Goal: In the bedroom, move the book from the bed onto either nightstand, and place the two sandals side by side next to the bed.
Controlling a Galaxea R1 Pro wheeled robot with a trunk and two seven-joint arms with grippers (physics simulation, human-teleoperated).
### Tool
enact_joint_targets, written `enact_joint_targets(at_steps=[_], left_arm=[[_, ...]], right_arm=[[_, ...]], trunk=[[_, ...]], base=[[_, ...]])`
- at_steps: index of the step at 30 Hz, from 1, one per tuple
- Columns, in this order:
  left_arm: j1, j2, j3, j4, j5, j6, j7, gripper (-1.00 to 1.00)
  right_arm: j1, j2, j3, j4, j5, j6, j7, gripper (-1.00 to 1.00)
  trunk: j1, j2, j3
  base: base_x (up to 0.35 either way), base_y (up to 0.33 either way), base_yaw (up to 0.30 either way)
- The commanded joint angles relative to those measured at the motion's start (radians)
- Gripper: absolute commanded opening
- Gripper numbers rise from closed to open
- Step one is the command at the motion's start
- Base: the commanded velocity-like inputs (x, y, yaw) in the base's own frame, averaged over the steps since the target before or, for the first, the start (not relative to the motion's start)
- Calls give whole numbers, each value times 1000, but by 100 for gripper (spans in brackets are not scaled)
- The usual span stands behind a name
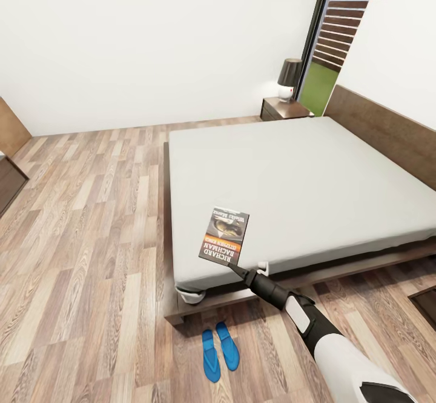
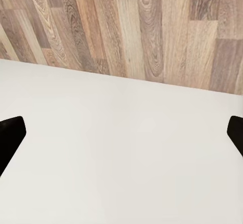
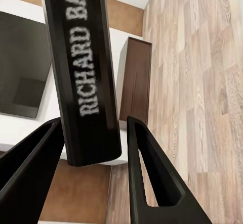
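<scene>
- Head: right fingers (image 1: 233,265) clamp the book (image 1: 224,236) by its lower edge, held above the bed (image 1: 315,179) corner; two sandals (image 1: 219,348) side by side on the floor (image 1: 79,239) below the fingers.
- Left wrist: left fingers (image 2: 11,135) spread wide, nothing between, facing the white wall.
- Right wrist: book spine (image 3: 81,72) between the fingers.

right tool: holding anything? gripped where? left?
The right tool holds the book by its lower edge, author-name end, fingers on either side of it, lifted above the bed. The left tool is open, holding nothing.
</scene>
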Motion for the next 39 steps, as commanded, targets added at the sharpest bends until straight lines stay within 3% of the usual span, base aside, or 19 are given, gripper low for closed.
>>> enact_joint_targets(at_steps=[1, 39], left_arm=[[0, 0, -8, 0, 2, -3, 5, 100], [0, -6, -8, 0, 2, -3, 5, 100]], right_arm=[[-1, 1, -4, 0, -2, 9, 2, -100], [-1, 13, -1, 0, -1, 9, 5, -100]], trunk=[[1, -2, 0], [1, -2, 55]], base=[[0, 0, 0], [0, 0, 10]])
